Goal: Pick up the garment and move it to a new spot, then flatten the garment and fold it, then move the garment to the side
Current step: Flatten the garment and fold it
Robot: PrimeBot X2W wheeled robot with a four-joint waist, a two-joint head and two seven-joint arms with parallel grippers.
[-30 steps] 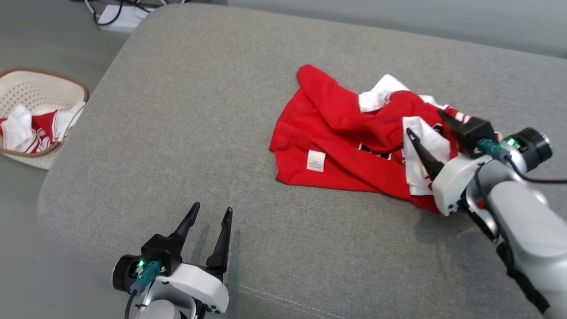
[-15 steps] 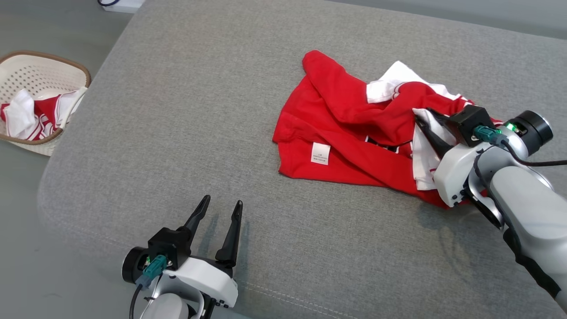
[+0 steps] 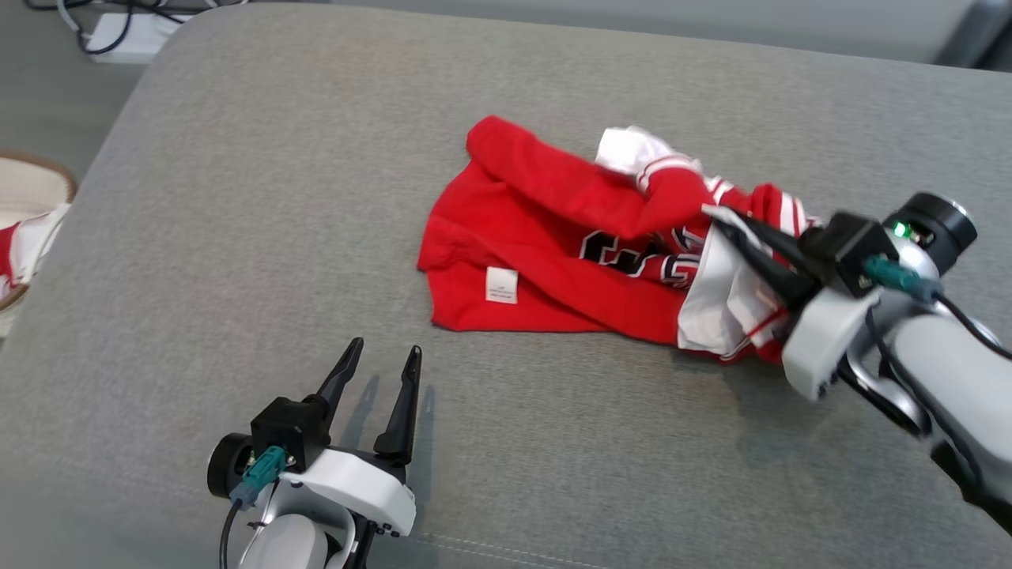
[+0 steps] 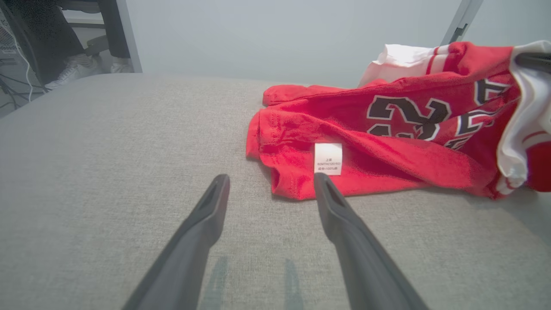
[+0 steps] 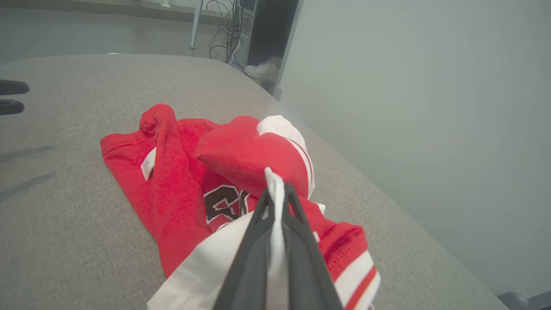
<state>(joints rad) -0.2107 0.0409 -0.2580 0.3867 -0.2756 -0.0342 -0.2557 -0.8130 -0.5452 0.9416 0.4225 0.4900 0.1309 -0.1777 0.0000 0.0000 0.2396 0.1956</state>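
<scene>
Pinching a white fold of the red garment point(image 3: 545, 237), the right gripper point(image 3: 715, 217) has its two dark fingers pressed together on the cloth, and the white edge stands out between the tips in the right wrist view. The garment lies crumpled on the grey cushion point(image 3: 261, 182), in the middle and toward the right side, with its right end lifted a little where it is gripped. Black numbers show on the red cloth, and a small white label point(image 3: 501, 284) is on its near left corner. The left gripper point(image 3: 385, 348) hovers at the near left, jaws apart and holding nothing, its tips near the label corner but not touching it. A basket point(image 3: 24, 186) stands at the left edge, beside the cushion.
</scene>
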